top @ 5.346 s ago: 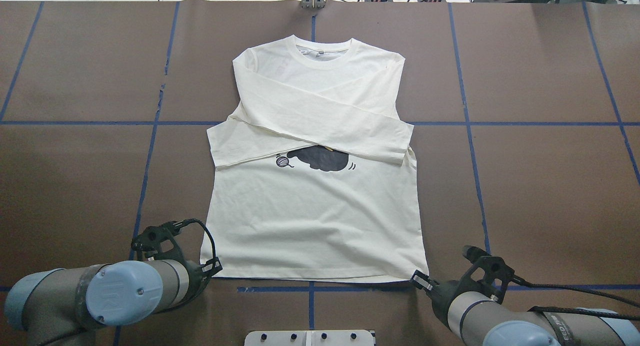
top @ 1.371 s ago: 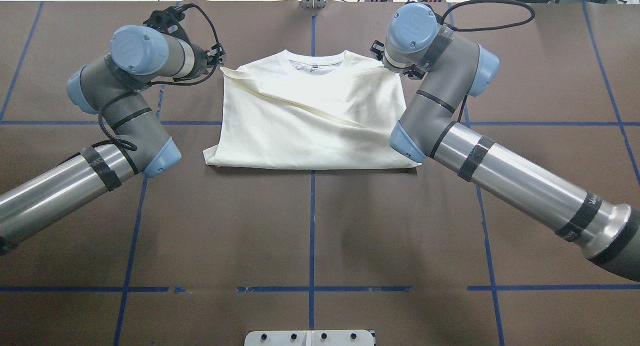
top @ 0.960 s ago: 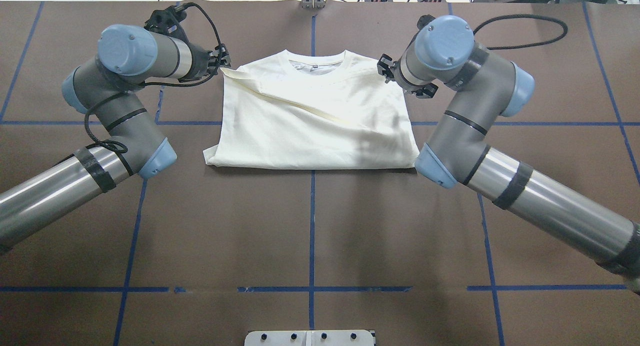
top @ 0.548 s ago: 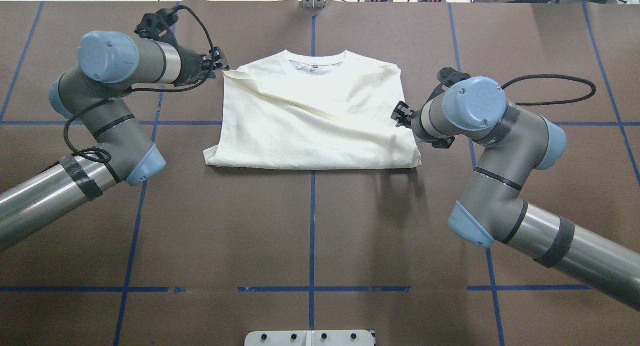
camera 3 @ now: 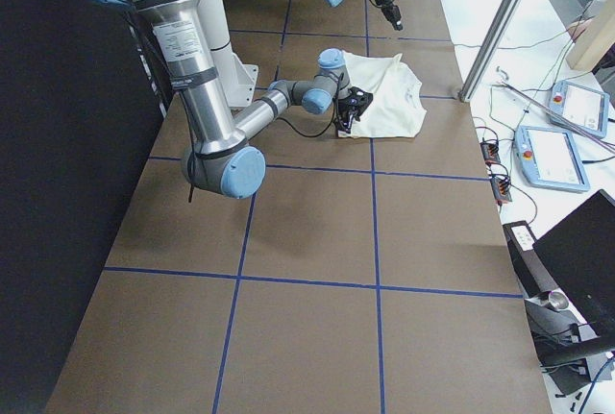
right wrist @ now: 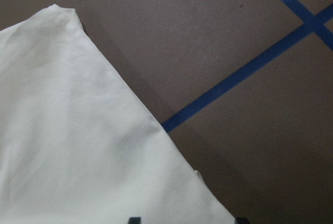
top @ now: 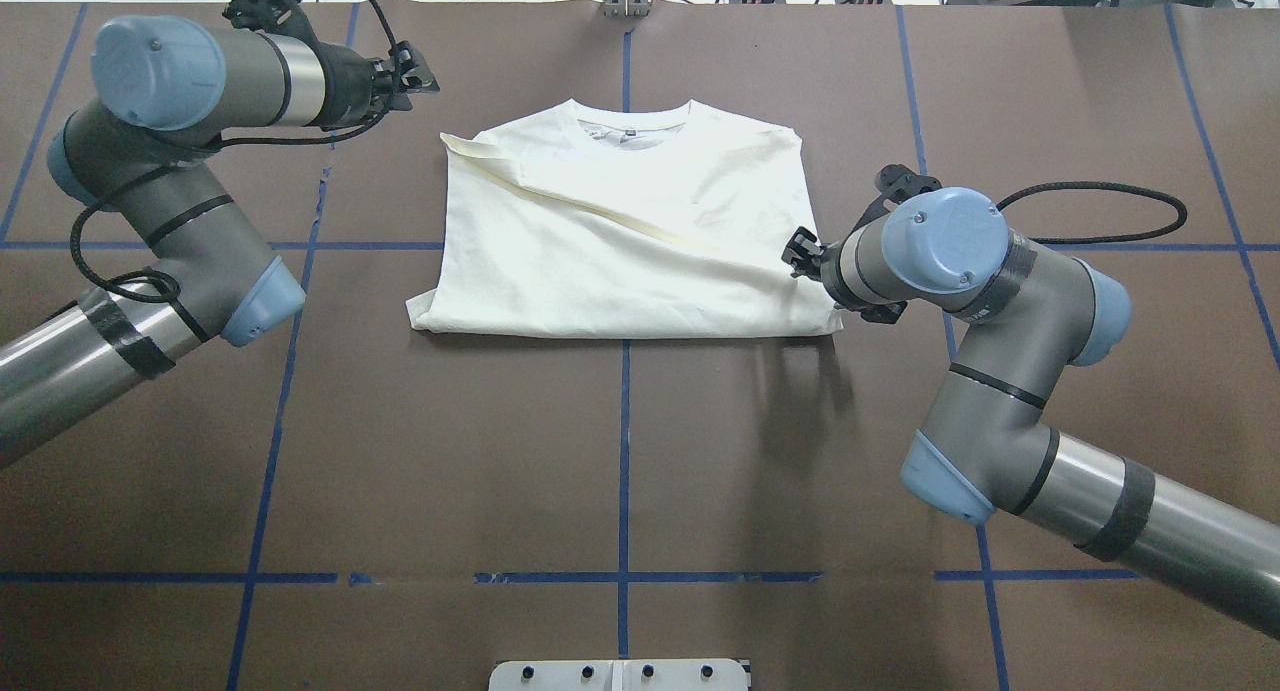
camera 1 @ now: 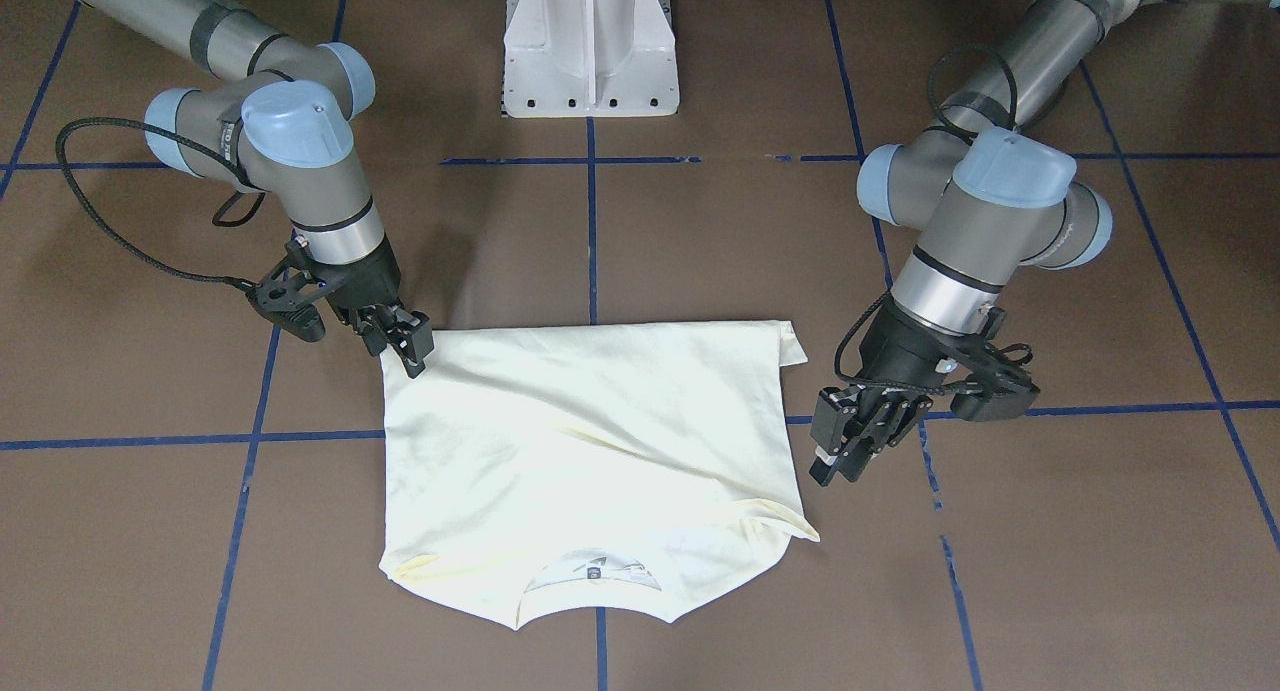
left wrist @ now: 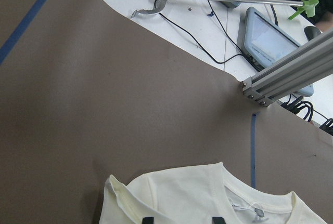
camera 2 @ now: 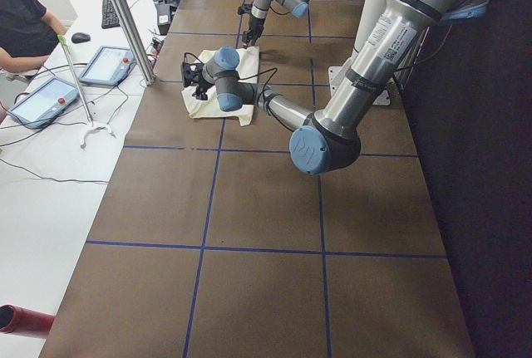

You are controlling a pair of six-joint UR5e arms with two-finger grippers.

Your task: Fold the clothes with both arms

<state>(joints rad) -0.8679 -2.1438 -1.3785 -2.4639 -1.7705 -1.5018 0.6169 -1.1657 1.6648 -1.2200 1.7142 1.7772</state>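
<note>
The left arm [top: 170, 201] reached forward with its elbow bent. Its left end effector [camera 1: 842, 449] was held above the tabletop [top: 620, 451], clear of the cloth and off the shirt's left collar-side corner. In the left wrist view its two fingertips stood apart with nothing between them, so it was released.

The right arm [top: 1000, 371] bent back on itself and pointed its wrist down and inward. That set the right end effector [camera 1: 408, 351] at the shirt's right edge, near the folded side. The right wrist view showed its fingertips spread wide over that edge, gripping nothing. Whether they touched the cloth could not be made out.

The T-shirt [top: 620, 241] lay folded in half at the middle of the tabletop, neckline towards the far side and fold towards the robot. A diagonal ridge crossed its top layer.

The fold hid the shirt's inner faces. In the overhead view the right wrist covered most of its own fingers, and both arms were cut off at the frame's edges.

Counted: two arms, two end effectors, one shirt and one white pedestal [camera 1: 590, 41].
</note>
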